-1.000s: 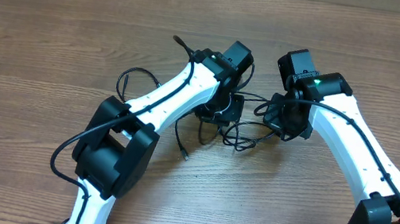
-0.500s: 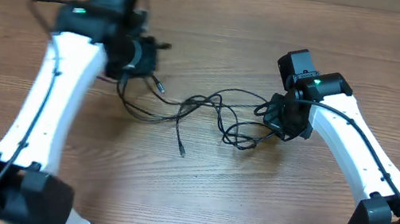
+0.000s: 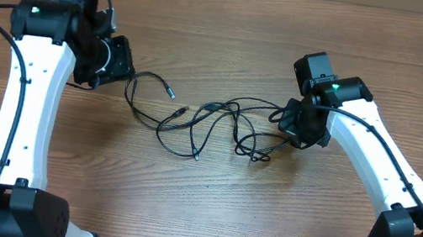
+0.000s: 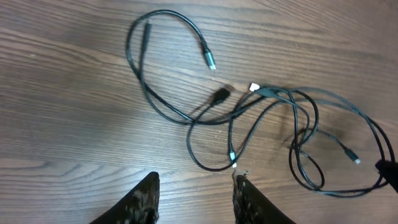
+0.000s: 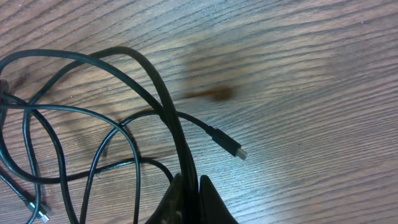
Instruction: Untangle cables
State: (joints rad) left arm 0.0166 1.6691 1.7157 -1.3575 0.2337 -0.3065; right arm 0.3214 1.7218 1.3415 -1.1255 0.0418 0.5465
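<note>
In the middle of the brown wood-grain bench (image 3: 227,19), a tangle of thin black cables (image 3: 219,124) lies spread between the two arms, its loops crossing one another several times. The densest knot sits on the right-hand side, just beside the right pincer (image 3: 303,131).

From the right wrist view, the right pincer (image 5: 188,186) is clamped narrow on two black strands that run side by side into its fingers. A free metal-tipped plug (image 5: 235,150) rests on the wood just to the right of them. More loops curve away to the left, overlapping the gripped strands.

The left pincer (image 3: 119,57) stands at the far left, apart from the tangle. In its wrist view the left pincer (image 4: 196,177) is spread wide with only bare wood between the fingers. The nearest loop lies just beyond the fingertips. Further out a long loop ends in a silver-tipped plug (image 4: 211,61), and a black plug (image 4: 219,96) lies near the point where several strands cross.

The white left arm (image 3: 15,121) and white right arm (image 3: 374,170) flank the cables, each carrying its own black wiring.
</note>
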